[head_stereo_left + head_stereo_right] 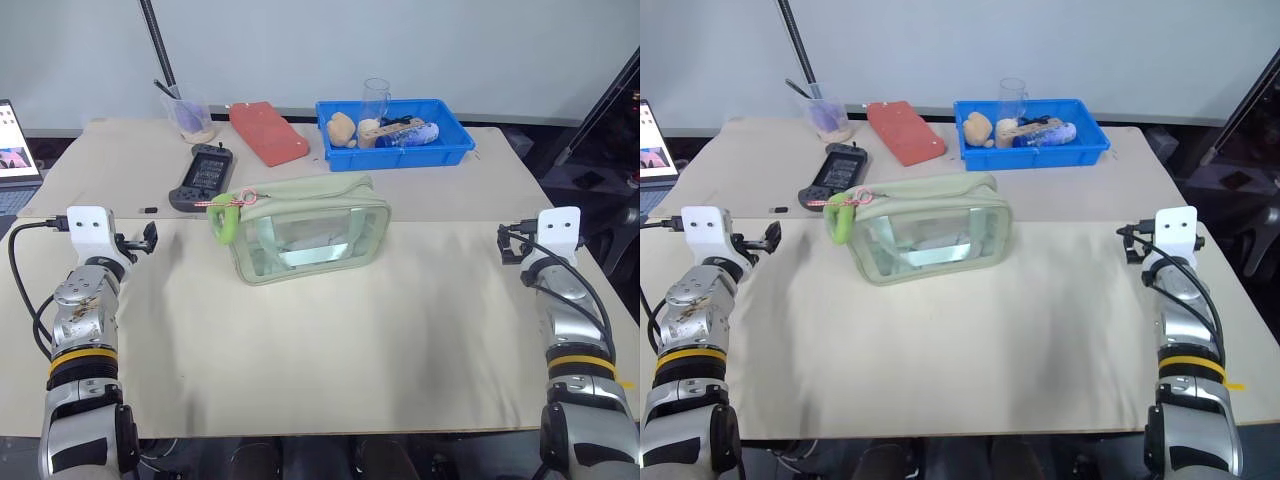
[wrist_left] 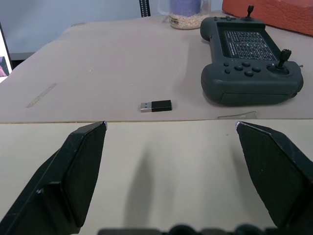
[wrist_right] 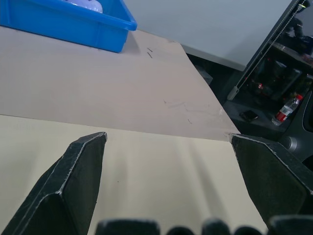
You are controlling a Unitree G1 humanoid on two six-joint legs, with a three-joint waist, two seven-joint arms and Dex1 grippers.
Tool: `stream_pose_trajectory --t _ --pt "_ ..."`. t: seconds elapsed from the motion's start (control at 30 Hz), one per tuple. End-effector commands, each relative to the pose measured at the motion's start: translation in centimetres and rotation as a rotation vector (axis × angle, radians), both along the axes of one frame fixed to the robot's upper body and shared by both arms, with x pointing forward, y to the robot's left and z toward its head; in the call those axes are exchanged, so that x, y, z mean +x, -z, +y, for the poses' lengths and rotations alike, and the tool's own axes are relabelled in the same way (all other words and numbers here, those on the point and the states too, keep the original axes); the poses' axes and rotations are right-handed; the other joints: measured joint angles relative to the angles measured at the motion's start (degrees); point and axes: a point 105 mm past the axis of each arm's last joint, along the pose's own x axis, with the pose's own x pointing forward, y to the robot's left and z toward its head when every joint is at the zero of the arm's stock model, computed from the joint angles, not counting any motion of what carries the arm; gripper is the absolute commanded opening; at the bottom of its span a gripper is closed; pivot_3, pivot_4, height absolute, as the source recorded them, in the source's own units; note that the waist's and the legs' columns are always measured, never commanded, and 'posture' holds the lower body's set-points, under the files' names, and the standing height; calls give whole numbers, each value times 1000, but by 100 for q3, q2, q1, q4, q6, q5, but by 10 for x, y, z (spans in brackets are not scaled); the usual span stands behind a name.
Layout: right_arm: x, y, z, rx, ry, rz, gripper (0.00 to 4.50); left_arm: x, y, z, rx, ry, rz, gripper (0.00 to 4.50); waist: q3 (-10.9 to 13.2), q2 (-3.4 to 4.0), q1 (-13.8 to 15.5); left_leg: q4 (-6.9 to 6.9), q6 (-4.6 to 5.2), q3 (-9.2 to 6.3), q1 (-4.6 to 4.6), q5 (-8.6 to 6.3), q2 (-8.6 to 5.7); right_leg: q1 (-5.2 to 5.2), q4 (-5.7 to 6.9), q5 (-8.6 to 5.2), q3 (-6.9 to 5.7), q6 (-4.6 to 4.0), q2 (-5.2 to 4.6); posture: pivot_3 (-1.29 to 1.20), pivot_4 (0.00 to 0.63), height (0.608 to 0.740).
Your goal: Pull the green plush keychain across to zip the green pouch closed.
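The green pouch [image 1: 305,228] stands upright in the middle of the table, with clear side panels and its zipper along the top. The green plush keychain [image 1: 223,218] hangs down the pouch's left end on a thin red-and-white cord. My left gripper [image 1: 148,240] is open, level above the table well to the left of the pouch, with nothing between its fingers [image 2: 78,171]. Far to the right of the pouch my right gripper [image 1: 508,243] is open too, its fingers [image 3: 73,181] wide apart and empty.
Behind the pouch lie a dark handheld game controller [image 1: 204,176], an orange-red slab [image 1: 268,132], a cup [image 1: 190,115] and a blue bin [image 1: 392,133] with small items. A small USB dongle [image 2: 156,105] lies ahead of the left gripper. A laptop [image 1: 15,160] sits at far left.
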Motion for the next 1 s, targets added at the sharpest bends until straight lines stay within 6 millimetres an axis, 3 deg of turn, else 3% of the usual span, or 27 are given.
stream_pose_trajectory --t 0.03,0.2,0.33,0.4,0.5,0.57,0.67,0.77,0.87,1.0 --pt "0 -24 -1 -23 -5 -73 4474 -4 -21 8 25 -18 -69 4500 0 0 0 0 0 0 0 0 0 0 0 0 0 0 0 0 150 740" --pt "3 -33 2 -41 -34 -83 4474 -8 -41 6 -3 31 -143 4500 0 0 -2 0 0 0 0 0 0 0 0 0 0 0 0 0 150 740" --pt "6 -64 17 -78 -183 -113 4474 -12 -99 -20 105 231 -203 4500 3 -2 -14 0 0 0 -6 0 0 -6 0 0 0 0 1 0 150 740" --pt "5 -82 37 -104 -326 -123 4474 -15 -127 -44 156 354 -221 4500 3 -2 -8 0 0 0 -9 0 0 -9 1 0 0 0 1 0 150 740" --pt "-10 -113 83 -112 -626 -135 4474 -28 -176 -107 217 618 -267 4500 2 -1 22 0 0 -7 -9 0 -1 -2 -1 -2 0 4 3 0 150 740" --pt "-26 -126 112 -112 -806 -109 4474 -42 -190 -150 299 802 -251 4500 3 -1 43 0 0 -9 -4 0 -4 10 -1 -6 0 10 2 0 150 740" --pt "-43 -134 137 -107 -950 -67 4474 -58 -191 -187 368 974 -195 4500 1 2 36 1 0 -10 2 -1 -5 16 -4 -9 0 12 3 0 150 740" --pt "-64 -141 162 -131 -1089 -26 4474 -77 -168 -236 556 1163 -85 4500 1 2 28 0 1 -10 7 -1 -2 15 2 -11 0 8 7 0 150 740" --pt "-78 -145 177 -161 -1164 7 4474 -78 -134 -250 778 1199 28 4500 1 3 25 0 1 -11 8 -1 -1 13 3 -14 1 3 9 0 150 740" --pt "-93 -155 195 -175 -1231 2 4474 -62 -104 -252 906 1155 90 4500 1 3 32 0 1 -11 9 -1 0 10 4 -19 1 -7 9 0 150 740"
